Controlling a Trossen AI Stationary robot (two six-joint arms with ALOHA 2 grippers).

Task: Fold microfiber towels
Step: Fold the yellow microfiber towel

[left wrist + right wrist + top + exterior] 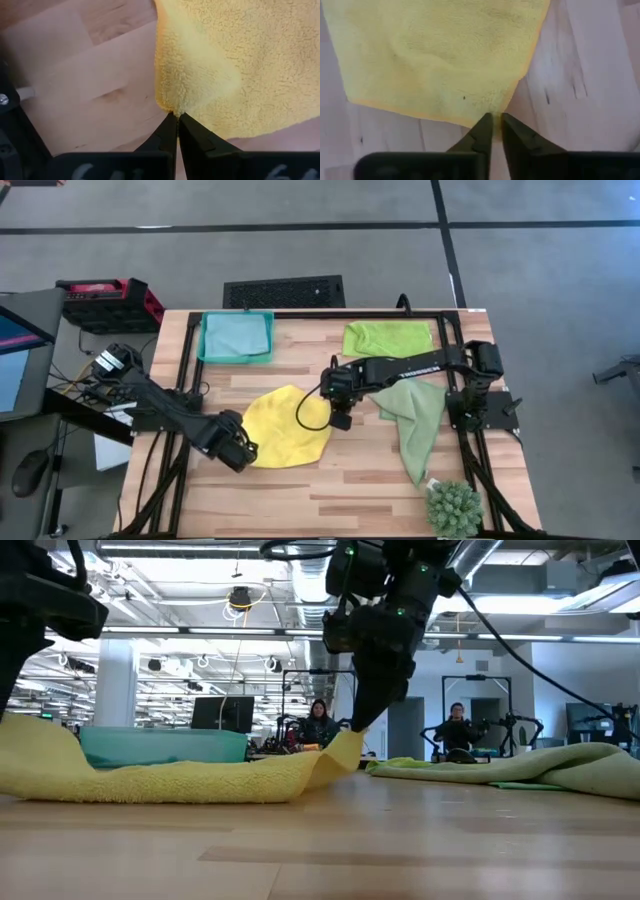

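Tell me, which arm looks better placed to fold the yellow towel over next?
Probably the right. Its gripper is at the yellow towel's corner and has it raised off the table in the low view. The left gripper pinches the opposite edge, also raised off the table.

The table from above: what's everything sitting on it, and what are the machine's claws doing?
yellow towel: one, yellow, table middle, each end effector at a corner.
sage green towel: one, right side, crumpled.
lime green towel: one, far edge, right of centre.
light blue towel: one, inside the tray.
tray: one, teal, far left.
plant: one, spiky green, near right corner.
left end effector: shut on the yellow towel's near-left corner.
right end effector: opening at its right corner.
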